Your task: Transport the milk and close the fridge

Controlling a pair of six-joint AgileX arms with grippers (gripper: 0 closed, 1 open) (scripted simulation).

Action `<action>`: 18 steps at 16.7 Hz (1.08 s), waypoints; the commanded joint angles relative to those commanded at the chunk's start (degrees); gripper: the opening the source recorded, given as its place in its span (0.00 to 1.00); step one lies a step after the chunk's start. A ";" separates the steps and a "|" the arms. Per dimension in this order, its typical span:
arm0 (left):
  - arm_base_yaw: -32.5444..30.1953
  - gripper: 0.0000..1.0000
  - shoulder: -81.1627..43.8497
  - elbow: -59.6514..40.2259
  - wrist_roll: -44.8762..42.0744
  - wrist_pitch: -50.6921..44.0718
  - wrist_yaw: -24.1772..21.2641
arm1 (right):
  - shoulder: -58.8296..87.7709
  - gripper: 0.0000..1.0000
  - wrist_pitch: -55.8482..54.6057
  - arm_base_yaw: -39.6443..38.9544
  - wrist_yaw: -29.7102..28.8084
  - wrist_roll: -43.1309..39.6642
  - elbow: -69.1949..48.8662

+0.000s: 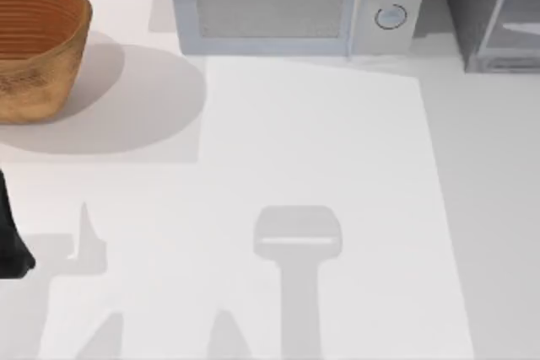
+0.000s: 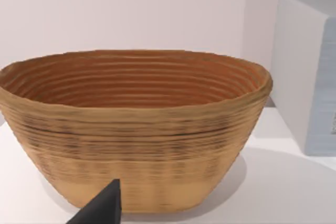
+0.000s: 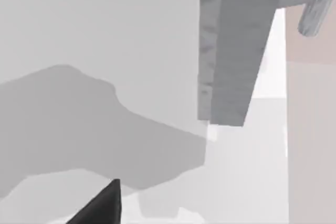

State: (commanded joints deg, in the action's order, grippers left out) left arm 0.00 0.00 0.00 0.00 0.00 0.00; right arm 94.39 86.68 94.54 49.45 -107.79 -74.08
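The milk is out of view. The fridge (image 1: 485,14) stands at the table's back right corner, a grey cabinet with a lighter glassy panel on its right part. In the right wrist view a grey slab of the fridge (image 3: 231,51) hangs ahead, with a speckled edge, and a dark part of my right gripper (image 3: 102,205) pokes in below it. A dark piece of my left arm (image 1: 13,246) sits at the table's left edge. A dark tip of my left gripper (image 2: 102,208) faces the basket from close by.
A woven brown basket (image 1: 38,48) stands at the back left, and its rim (image 2: 136,103) spreads wide in the left wrist view. The pale microwave (image 1: 295,2) with two round knobs is at the back centre; its side (image 2: 310,77) appears beside the basket.
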 joint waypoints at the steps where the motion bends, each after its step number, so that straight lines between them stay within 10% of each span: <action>1: 0.00 1.00 0.00 0.00 0.00 0.00 0.00 | 3.15 1.00 -0.59 2.89 1.48 -3.03 -0.72; 11: 0.00 1.00 0.00 0.00 0.00 0.00 0.00 | 9.69 1.00 -2.13 8.92 4.65 -9.08 -2.11; 18: 0.00 1.00 0.00 0.00 0.00 0.00 0.00 | 11.69 1.00 -15.92 -5.89 3.39 7.97 -3.82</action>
State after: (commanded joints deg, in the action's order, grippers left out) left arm 0.00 0.00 0.00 0.00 0.00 0.00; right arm 106.08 70.75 88.65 52.83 -99.83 -77.90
